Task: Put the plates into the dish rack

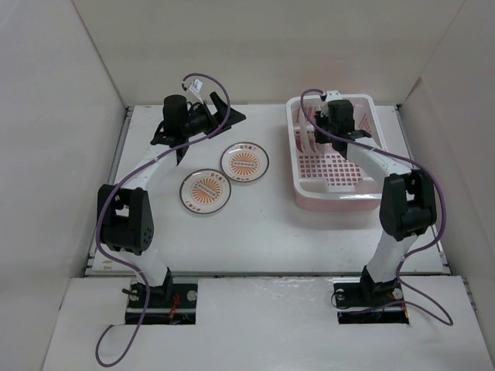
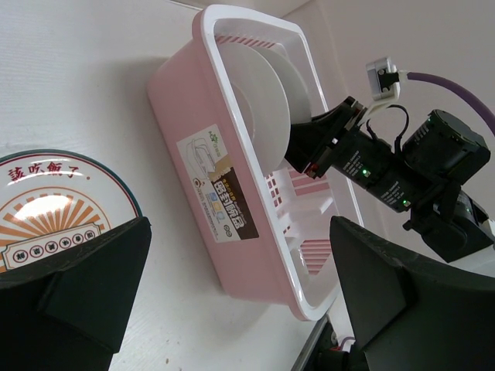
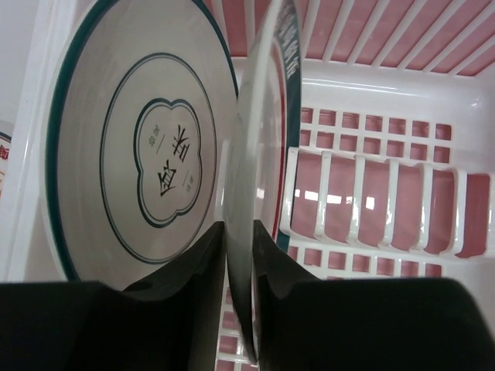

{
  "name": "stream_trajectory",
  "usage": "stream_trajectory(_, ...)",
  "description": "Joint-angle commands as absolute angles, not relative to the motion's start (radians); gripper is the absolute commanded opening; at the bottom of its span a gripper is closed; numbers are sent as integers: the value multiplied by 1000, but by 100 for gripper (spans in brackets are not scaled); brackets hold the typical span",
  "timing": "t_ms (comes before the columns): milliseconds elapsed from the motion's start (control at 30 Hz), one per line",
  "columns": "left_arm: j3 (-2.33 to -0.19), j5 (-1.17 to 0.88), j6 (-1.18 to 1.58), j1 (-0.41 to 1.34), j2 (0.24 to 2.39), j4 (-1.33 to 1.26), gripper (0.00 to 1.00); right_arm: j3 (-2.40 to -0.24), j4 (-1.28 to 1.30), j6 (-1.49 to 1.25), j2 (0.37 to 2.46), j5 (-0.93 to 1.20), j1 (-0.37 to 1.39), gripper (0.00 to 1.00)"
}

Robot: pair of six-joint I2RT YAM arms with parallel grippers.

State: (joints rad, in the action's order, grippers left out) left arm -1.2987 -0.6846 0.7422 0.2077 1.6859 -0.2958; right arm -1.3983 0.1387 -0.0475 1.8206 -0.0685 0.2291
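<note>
white walls are closing in a white table [image 1: 271,232] on three sides. a pink plastic rectangular dish rack with a pale rim [image 1: 332,202] is sitting toward the far right corner of the table. at its far end, a small round white plate with thin dark rings [image 3: 147,154] is standing upright in the dividers. just beside it, a small round white plate with a dark green-red rim [image 3: 267,116] is standing on edge too. the right gripper [image 3: 238,239] is reaching down into the rack, its fingers opening around that second plate's rim, so the plate is just being let go.

two small round white plates with orange sunburst centres are lying flat near the middle of the table, left of the rack: the nearer sunburst plate [image 1: 206,191] and the farther sunburst plate [image 1: 244,161], close together. the left gripper [image 1: 229,120] is hovering by the far edge behind them, its fingers spread wide and carrying nothing.

by my reading the job is running about halfway: one plate racked, one being seated, two waiting.
</note>
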Motion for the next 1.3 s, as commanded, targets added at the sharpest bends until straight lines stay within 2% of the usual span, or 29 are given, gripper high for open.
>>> stream_trajectory(0,-1328,-710,742,212,1624,-351,100,-1454,115,-37,1816,-80,218,26)
stream_trajectory(267,-1328,-710,742,212,1624,-351,100,-1473,124,-28,1816,-57,218,33)
stream_trajectory(367,-1328,-710,742,212,1624,-351,100,-1482,133,-28,1816,-57,218,42)
stream_trajectory(633,-1319,-710,742,212,1624,-351,100,-1482,143,-28,1760,-57,227,47)
stream_trajectory(833,-1319,-606,690,212,1634,-283,100,-1511,176,-18,1706,-89,236,48)
stream_trajectory(967,-1342,-558,640,203,1657,-244,100,-1520,187,-18,1655,-110,236,55)
stream_trajectory(1033,-1342,-580,640,177,1678,-244,100,-1531,201,-9,1626,-120,236,55)
stream_trajectory(1100,-1361,-626,640,137,1712,-276,100,-1545,212,-9,1594,-139,236,58)
stream_trajectory(1133,-1370,-643,624,123,1729,-287,100,-1561,224,-9,1582,-140,236,65)
stream_trajectory(1200,-1396,-687,574,80,1798,-301,100,-1574,235,-9,1551,-155,236,66)
stream_trajectory(1267,-1459,-751,523,54,1856,-278,100,-1574,235,-9,1496,-155,245,74)
